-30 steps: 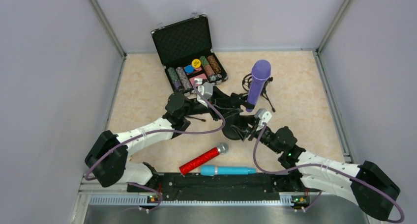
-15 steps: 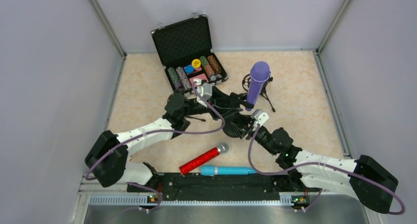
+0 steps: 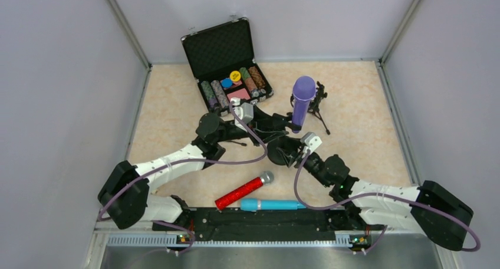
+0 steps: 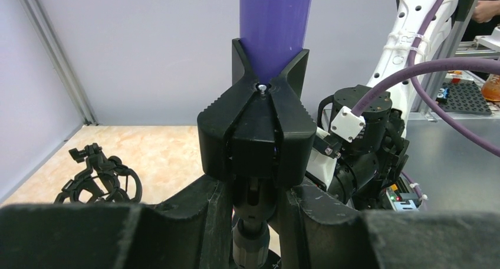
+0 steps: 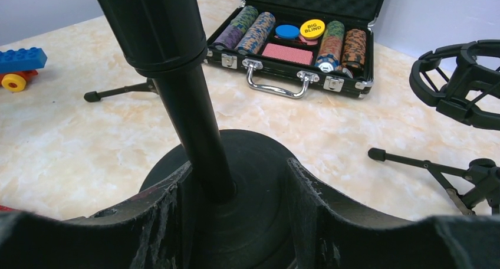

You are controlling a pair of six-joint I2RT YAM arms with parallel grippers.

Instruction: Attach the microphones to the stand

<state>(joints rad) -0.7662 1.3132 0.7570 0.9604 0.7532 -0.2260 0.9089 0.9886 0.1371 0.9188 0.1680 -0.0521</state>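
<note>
The purple microphone (image 3: 302,104) is shown upright in the black clip (image 4: 257,127) of the stand (image 5: 197,121), a little beyond the middle of the desk (image 3: 365,104) toward the far edge. The stem just under the clip is grasped by the left claw (image 4: 255,195), whose fingers are closed in on both sides of it. The right claw (image 5: 239,180) is spread, unclenched, about the pole where it meets the round base (image 5: 259,157). One of its fingers is seen against the pole, the other apart from it. The red microphone (image 3: 243,190) and the blue microphone (image 3: 273,204) are laid close together near the near edge, unattached. A tripod mount (image 3: 315,101) is set just beside the purple microphone, and an open chip case (image 3: 227,65) at the far edge, left of centre. The step in hand is judged to be the seating of the first microphone. For a sound result, the base should be held down while the handle is checked for a full fit in the clip's fork. The left claw should then be released slowly and drawn straight back, so that the top-heavy stand is not tipped toward the tripod mount.
</note>
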